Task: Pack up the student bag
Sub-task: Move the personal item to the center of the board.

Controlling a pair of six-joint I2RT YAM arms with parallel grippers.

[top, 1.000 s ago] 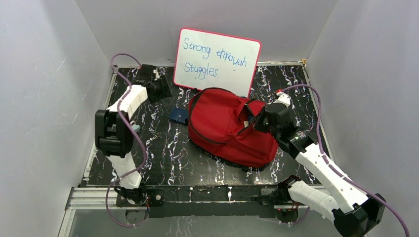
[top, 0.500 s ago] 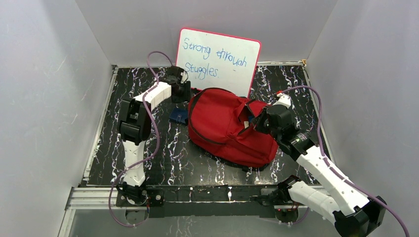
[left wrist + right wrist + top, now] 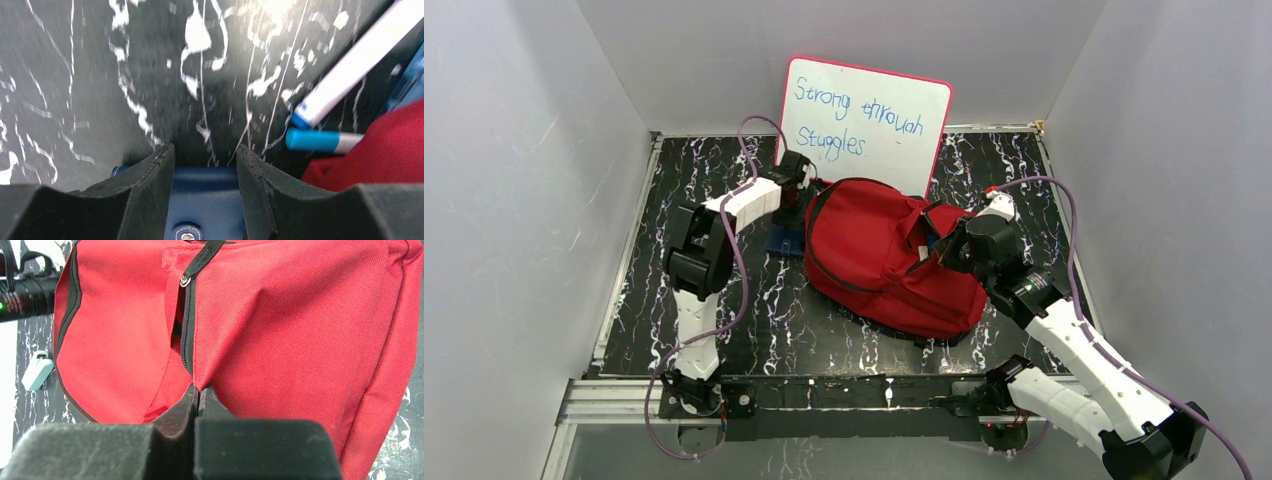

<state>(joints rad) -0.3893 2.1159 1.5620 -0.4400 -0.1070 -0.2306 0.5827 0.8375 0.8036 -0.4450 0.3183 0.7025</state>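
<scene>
A: Where is the student bag [image 3: 879, 260], and how much room is around it?

B: It lies flat on the black marbled table [image 3: 754, 320], right of centre. Its far edge runs up to the foot of the whiteboard [image 3: 864, 120], which leans on the far wall. On the near side only a narrow strip of bare table separates it from the near edge. The near-left of the table is open. Grey walls close the left, far and right sides.

A: Which way does it lie?

B: Its long axis runs on a diagonal, from far-left to near-right. The zip [image 3: 188, 325] and its black pull are on the right-hand side, facing the right arm.

A: What about the right gripper [image 3: 936, 256]?

B: It is clamped tight on the red fabric, pinching a fold just beside the zip. That arm stretches along the right side of the table.

A: And the left gripper [image 3: 796, 200]?

B: It is at the bag's far-left corner, pointing down. Its jaws stand apart over a blue case [image 3: 202, 195] that is wider than the gap, and they grasp nothing. A white marker [image 3: 350, 65] and a blue-capped marker [image 3: 320, 141] lie just beyond it. The blue-capped one runs up against the bag's red edge.
</scene>
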